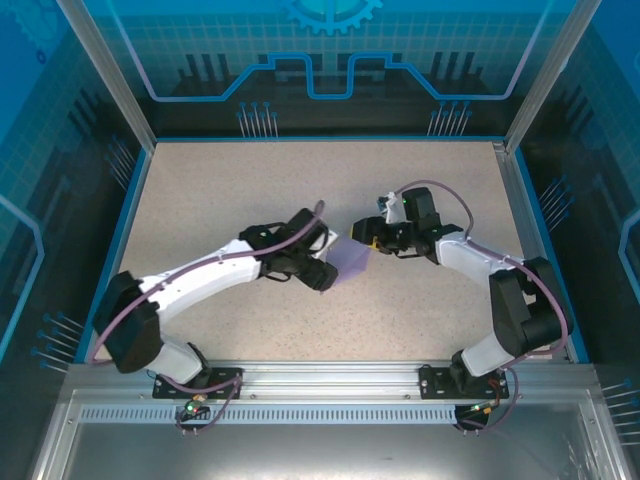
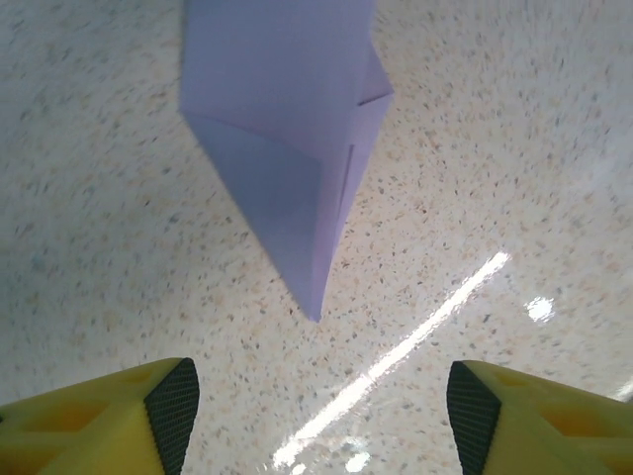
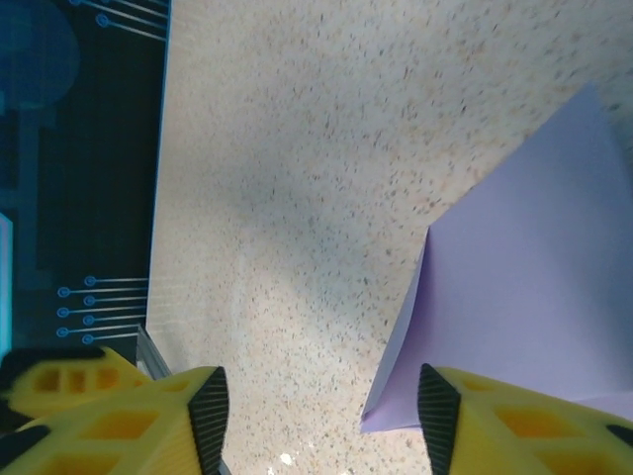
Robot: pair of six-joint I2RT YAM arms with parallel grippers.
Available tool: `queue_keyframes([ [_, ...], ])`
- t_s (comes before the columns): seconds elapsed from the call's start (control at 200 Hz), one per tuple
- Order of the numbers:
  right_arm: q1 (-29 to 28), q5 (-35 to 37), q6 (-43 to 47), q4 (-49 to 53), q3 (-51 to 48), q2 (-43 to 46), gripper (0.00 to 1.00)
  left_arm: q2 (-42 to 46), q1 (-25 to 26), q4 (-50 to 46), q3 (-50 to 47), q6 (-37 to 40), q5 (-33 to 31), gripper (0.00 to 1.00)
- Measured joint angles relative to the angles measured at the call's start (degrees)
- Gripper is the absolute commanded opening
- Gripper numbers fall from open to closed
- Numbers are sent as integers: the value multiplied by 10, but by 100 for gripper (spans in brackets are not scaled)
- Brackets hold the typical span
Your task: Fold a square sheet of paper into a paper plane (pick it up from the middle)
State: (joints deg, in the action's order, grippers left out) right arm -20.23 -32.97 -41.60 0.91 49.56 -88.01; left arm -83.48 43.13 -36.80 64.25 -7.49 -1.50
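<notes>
- We see the thin, matte lavender-purple paper sheet [image 1: 351,262] on the speckled beige tabletop [image 1: 220,200], near the middle of the table and between the two grippers.
- From the left wrist camera, the paper sheet [image 2: 287,148] is already partly folded. Overlapping flaps with visible creases narrow to a sharp tip that points toward the camera.
- The left gripper [image 2: 318,386] is released. Its yellow fingers with black pads [image 2: 174,411] stand wide apart with only bare table between them. The paper's tip lies just ahead of them, apart from both.
- From above, the left gripper [image 1: 325,272] sits just beside the paper's left edge.
- The right gripper [image 3: 318,381] is also released, with its jaws spread wide.
- In the right wrist view, one corner of the paper sheet [image 3: 524,297] reaches into the gap, close to the pad on the right of that view. We cannot tell whether paper and pad touch.
- From above, the right gripper [image 1: 368,235] is at the paper's far right corner.
</notes>
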Motion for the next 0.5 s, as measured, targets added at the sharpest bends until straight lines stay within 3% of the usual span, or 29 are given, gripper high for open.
queue_keyframes([
  [0.34, -140, 113, 35, 92, 94, -39, 28, 101, -170, 53, -138, -151, 60, 72],
  [0.5, -174, 162, 53, 132, 125, -91, 23, 101, -197, 71, -166, -181, 87, 71],
])
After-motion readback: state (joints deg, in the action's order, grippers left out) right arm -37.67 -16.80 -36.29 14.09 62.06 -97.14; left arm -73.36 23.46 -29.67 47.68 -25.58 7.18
